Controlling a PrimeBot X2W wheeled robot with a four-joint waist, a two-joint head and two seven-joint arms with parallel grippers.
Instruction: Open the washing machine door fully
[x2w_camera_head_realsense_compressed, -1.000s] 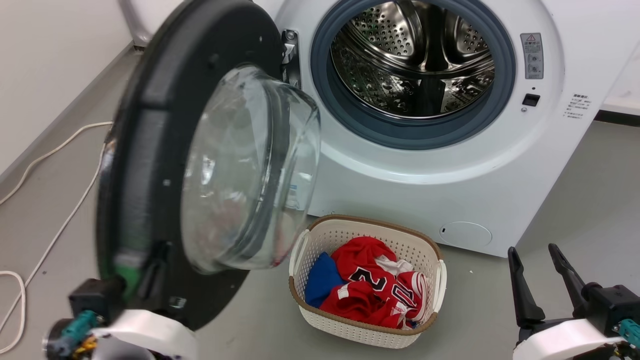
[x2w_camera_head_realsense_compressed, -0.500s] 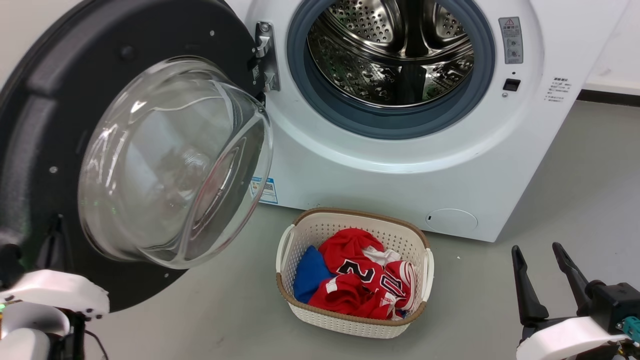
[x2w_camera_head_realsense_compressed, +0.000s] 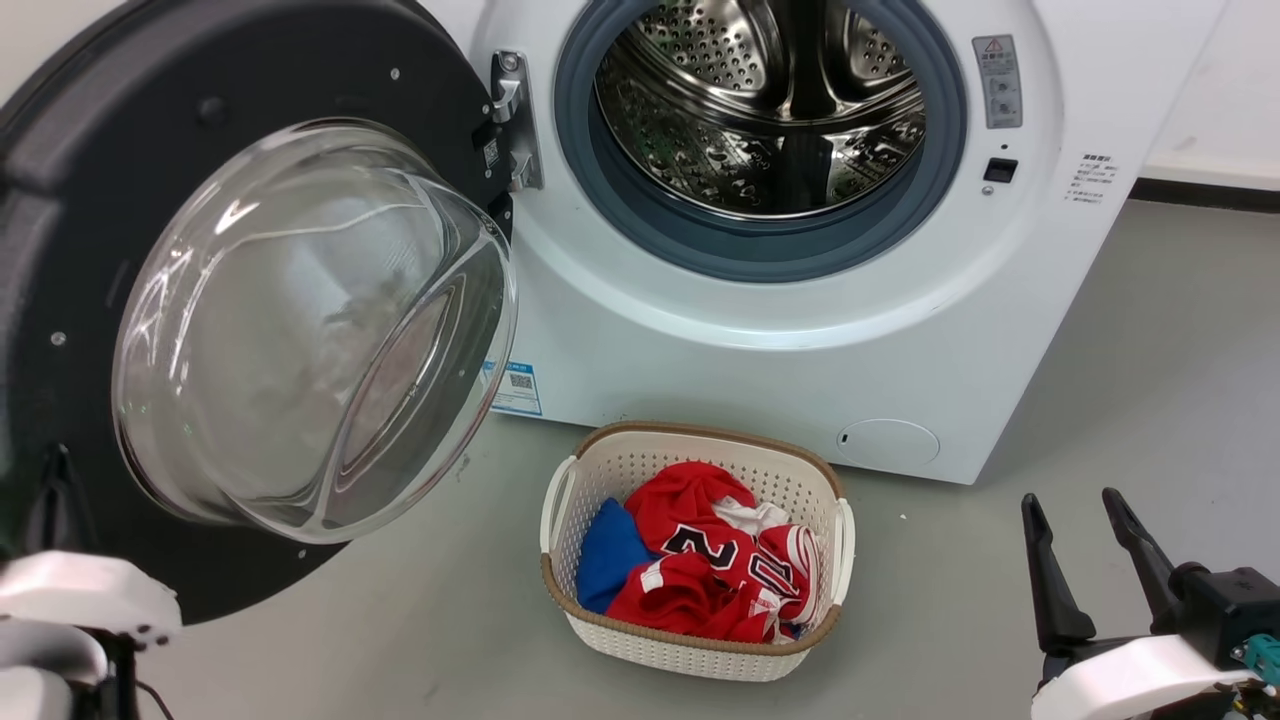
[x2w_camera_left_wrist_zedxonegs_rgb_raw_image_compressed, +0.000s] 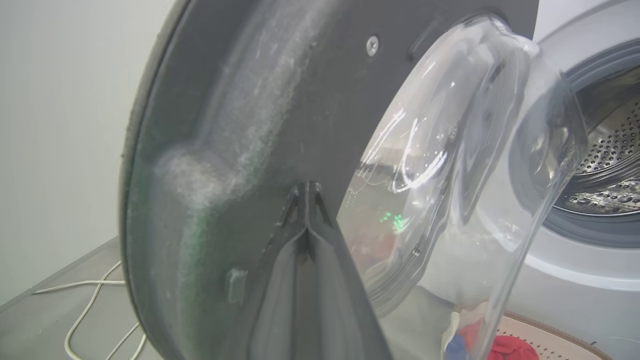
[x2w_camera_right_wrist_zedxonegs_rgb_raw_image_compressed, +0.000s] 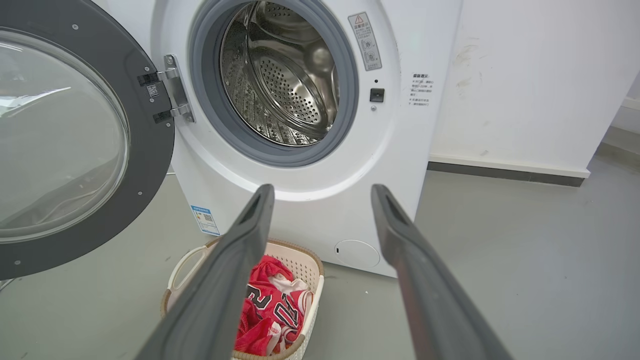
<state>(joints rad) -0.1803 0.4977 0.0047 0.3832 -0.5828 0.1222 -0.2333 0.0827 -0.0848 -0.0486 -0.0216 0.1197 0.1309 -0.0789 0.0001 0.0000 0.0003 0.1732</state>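
White front-loading washing machine (x2w_camera_head_realsense_compressed: 720, 360): its round black-rimmed door with clear glass bowl (x2w_camera_head_realsense_compressed: 150, 120) stands swung wide on the hinge at the machine's left. Left gripper (x2w_camera_left_wrist_zedxonegs_rgb_raw_image_compressed: 306, 189) is pinched closed, tips against the door's inner face. Right gripper (x2w_camera_head_realsense_compressed: 1070, 500) is spread open and empty, off the machine's front right. Machine labels: grey warning-triangle sticker (x2w_camera_head_realsense_compressed: 997, 80) and blue QR sticker (x2w_camera_head_realsense_compressed: 517, 387), print unreadable. White plastic basket (x2w_camera_head_realsense_compressed: 700, 650) in front of the machine; red jersey (x2w_camera_head_realsense_compressed: 720, 570) shows "2", "0"
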